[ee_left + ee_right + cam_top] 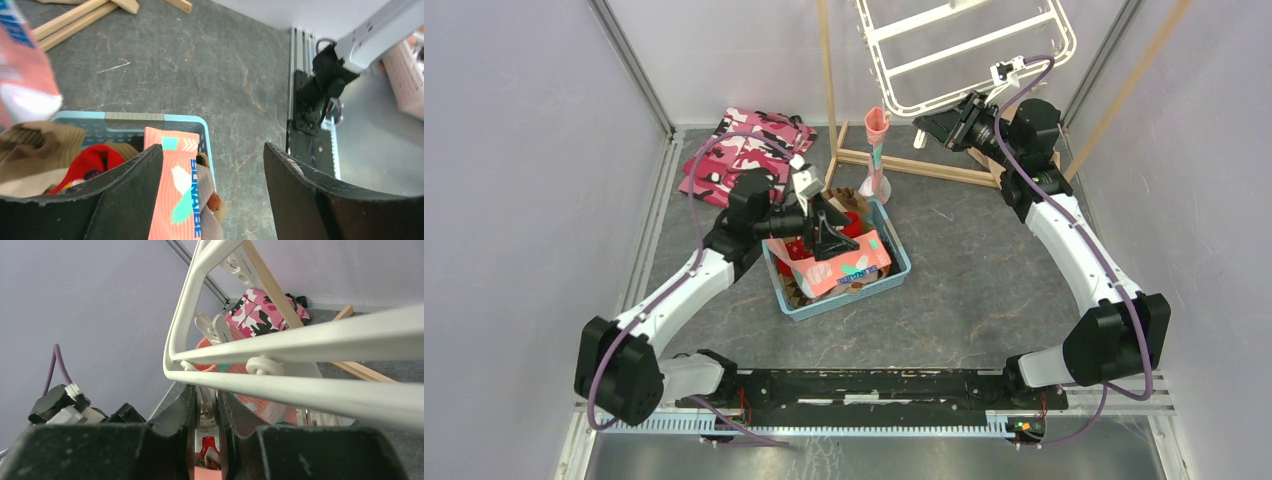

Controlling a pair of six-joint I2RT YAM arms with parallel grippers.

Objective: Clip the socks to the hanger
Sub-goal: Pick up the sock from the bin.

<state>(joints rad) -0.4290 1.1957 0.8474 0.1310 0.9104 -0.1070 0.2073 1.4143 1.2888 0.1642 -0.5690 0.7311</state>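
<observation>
The left gripper [214, 160], fingers spread wide and empty, hovers over the light-blue plastic basket [900, 260] where the soft fabric socks lie heaped: a salmon-pink one with teal and white patches [177, 195] on top, a red one [90, 162] and a brown ribbed one [35, 150] beside it. They look light, limp and stretchy, so pinching a cuff edge and letting the rest dangle should serve best. Further right another salmon-pink sock [876, 150] sits upright over a clear stand near the big white plastic drying hanger [300, 390], at whose rim the right gripper [206, 390] holds its fingers nearly together — seemingly squeezing a small white clip peg [205, 412], though that view is cramped.
</observation>
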